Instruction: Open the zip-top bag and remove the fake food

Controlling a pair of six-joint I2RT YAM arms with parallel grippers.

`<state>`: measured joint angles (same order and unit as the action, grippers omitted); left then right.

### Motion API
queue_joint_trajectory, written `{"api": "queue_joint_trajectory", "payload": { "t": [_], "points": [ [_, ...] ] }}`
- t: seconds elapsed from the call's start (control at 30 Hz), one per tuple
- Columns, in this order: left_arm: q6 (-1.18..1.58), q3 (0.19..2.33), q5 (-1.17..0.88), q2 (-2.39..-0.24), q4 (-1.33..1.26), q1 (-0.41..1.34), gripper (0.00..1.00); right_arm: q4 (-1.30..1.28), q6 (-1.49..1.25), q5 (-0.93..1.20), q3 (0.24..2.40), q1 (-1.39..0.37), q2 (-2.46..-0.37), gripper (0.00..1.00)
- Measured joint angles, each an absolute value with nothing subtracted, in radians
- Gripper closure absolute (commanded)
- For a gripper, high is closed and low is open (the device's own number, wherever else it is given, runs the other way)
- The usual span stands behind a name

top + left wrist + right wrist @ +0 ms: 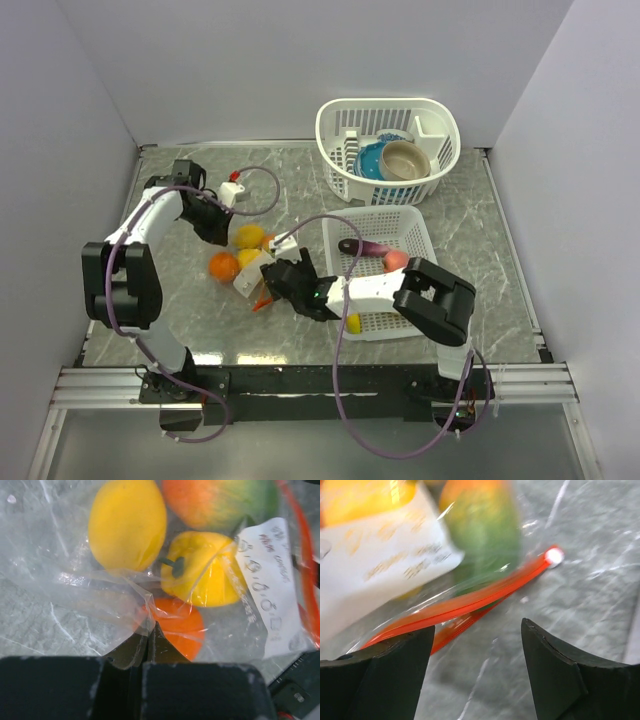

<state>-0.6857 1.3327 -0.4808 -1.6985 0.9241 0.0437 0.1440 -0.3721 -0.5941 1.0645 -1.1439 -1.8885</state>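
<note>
The right tool point(477, 640) is released, jaws apart at the red strip point(470, 602) of the bag point(250, 270). The strip lies across one finger rather than squarely between both. If the tool clenches here, it may catch both lips together or slip off the slick edge, and the mouth may not part. Beyond, the bag lies on the bench point(470, 230) with the food point(127, 522) inside. At its far end the left tool point(150, 630) is clenched on a thin fold of film, and a hard pull could tear that fold free.
</note>
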Motion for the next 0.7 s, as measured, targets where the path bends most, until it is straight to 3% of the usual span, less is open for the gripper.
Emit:
{"api": "queue_joint_trajectory", "payload": {
  "t": [0.7],
  "points": [
    [-0.829,1.527,-0.659,-1.592,1.278,0.099,0.99,0.205,-0.372,-0.538,1.051,-1.135,-1.876,0.2]
  ]
}}
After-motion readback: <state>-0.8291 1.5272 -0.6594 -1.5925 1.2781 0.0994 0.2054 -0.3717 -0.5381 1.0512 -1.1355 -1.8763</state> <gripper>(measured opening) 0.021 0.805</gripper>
